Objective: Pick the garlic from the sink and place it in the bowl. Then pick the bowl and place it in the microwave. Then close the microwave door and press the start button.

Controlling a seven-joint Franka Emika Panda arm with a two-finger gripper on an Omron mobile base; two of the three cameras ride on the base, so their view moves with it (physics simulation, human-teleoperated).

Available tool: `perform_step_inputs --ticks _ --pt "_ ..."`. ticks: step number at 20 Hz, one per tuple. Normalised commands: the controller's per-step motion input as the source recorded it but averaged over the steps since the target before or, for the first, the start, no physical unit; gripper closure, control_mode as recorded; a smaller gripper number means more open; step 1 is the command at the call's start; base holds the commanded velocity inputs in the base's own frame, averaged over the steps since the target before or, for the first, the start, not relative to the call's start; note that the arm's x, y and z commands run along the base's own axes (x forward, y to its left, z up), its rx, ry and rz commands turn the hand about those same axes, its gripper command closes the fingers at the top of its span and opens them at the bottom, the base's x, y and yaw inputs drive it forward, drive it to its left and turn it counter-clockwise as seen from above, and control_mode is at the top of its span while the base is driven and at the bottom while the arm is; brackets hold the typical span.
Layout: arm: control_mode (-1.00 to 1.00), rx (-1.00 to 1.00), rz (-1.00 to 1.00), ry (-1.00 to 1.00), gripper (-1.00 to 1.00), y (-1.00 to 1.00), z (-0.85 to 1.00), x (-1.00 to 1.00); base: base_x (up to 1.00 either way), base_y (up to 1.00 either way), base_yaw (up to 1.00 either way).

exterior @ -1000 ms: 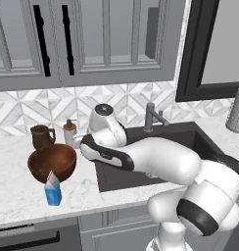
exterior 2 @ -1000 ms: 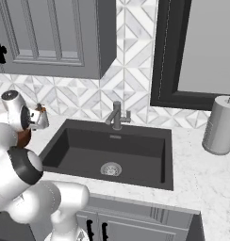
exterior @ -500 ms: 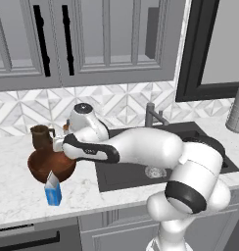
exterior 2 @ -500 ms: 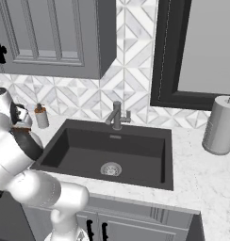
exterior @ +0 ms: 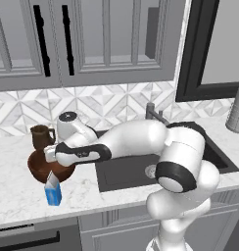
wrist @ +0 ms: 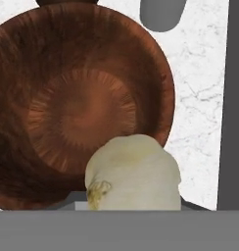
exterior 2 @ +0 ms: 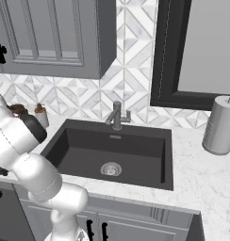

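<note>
The reddish-brown wooden bowl [exterior: 39, 168] stands on the counter left of the sink [exterior: 126, 172]. My gripper [exterior: 49, 155] hangs over the bowl's right side, shut on the garlic. In the hand view the pale cream garlic [wrist: 133, 172] sits low in the middle and hides my fingertips, with the bowl [wrist: 77, 105] open right beneath it. The dark sink basin [exterior 2: 86, 150] holds only its silver drain [exterior 2: 110, 168]. The microwave and its door are out of view.
A dark brown mug [exterior: 40, 136] stands just behind the bowl, and a blue carton [exterior: 53, 192] just in front of it. A grey faucet [exterior 2: 117, 115] rises behind the sink. A soap bottle [exterior 2: 40, 116] and a paper towel roll [exterior 2: 220, 125] stand on the counter.
My arm has swung left from beside the sink, and the hand with the garlic has come down over the bowl. The bowl, mug and carton have not moved.
</note>
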Motion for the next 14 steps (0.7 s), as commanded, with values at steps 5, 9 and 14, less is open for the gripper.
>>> perform_step_inputs --ticks 5,9,14 --pt "-1.0 -0.01 0.0 0.07 1.0 0.14 -0.14 0.02 0.0 0.0 0.0" --pt "-1.0 0.0 0.0 0.07 1.0 0.09 -0.19 0.0 0.0 0.0 0.0" --pt "-1.0 0.0 0.0 0.03 -1.0 0.01 -0.24 0.0 0.0 0.0 0.0"
